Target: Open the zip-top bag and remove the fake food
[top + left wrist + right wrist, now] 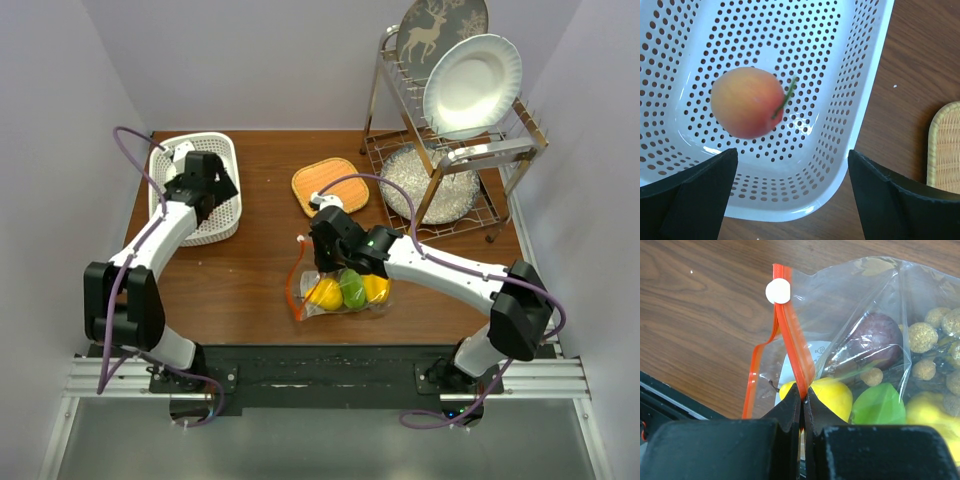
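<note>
The zip-top bag [345, 292] lies on the table near the front, its orange-red zipper strip [790, 340] partly apart, with a white slider [778, 291] on it. My right gripper [803, 392] is shut on the zipper strip and also shows in the top view [323, 240]. Inside the bag are a yellow lemon [835, 396], a green piece [880, 405], a purple piece [875, 337] and a brown cluster [935, 340]. My left gripper [792, 195] is open and empty above the white basket [850, 100]. An orange peach [747, 102] is in the basket, apart from the fingers [695, 195].
The white perforated basket [225, 215] sits at the back left. The woven orange mat [330, 185] lies behind the bag; its edge shows in the left wrist view [945, 145]. A metal dish rack [440, 170] with plates stands at the back right.
</note>
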Robot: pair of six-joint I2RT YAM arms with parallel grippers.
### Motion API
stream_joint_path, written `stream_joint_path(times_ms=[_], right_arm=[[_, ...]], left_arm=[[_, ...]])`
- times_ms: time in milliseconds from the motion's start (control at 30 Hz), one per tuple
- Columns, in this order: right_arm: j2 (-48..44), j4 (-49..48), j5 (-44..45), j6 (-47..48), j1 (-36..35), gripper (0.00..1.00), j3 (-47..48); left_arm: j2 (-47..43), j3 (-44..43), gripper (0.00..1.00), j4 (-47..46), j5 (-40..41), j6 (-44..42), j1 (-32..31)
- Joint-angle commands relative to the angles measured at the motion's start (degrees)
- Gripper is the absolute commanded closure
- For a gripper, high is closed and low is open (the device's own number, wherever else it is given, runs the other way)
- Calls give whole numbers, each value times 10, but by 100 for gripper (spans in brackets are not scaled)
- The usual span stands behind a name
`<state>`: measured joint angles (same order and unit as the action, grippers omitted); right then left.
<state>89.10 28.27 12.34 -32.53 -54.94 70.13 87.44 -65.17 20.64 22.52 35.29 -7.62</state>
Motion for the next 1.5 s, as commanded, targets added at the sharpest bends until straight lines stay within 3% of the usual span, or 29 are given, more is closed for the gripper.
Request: stream_joint_path(times_ms=[0, 167, 333, 467, 633, 767, 1067, 1167, 1467], right_arm=[[-23, -8, -13, 12, 0, 100, -6], [-34, -7, -6, 12, -1, 100, -19], [-38, 11, 15, 9, -25, 100, -9], [-28, 25, 28, 2, -42, 100, 10], [-31, 35, 51, -15, -60, 100, 16], [-31, 44, 72, -21, -65, 100, 24], [1, 57, 82, -27, -78, 100, 55], [13, 64, 92, -26, -88, 100, 74], [13, 73, 101, -35, -109, 100, 73]], left_arm=[[-45, -7, 4, 6, -7, -30, -1], [-158, 92, 25, -2, -73, -34, -33], [-241, 160, 47, 23, -82, 18, -196], [-302, 247, 56, -21, -116, 91, -299], [-300, 299, 62, -99, -146, 141, -404], [-296, 348, 64, -155, -153, 183, -457], [-299, 375, 65, -188, -155, 188, -490], [-265, 377, 60, -198, -156, 172, -494], [-191, 450, 41, -430, -215, 114, -497]])
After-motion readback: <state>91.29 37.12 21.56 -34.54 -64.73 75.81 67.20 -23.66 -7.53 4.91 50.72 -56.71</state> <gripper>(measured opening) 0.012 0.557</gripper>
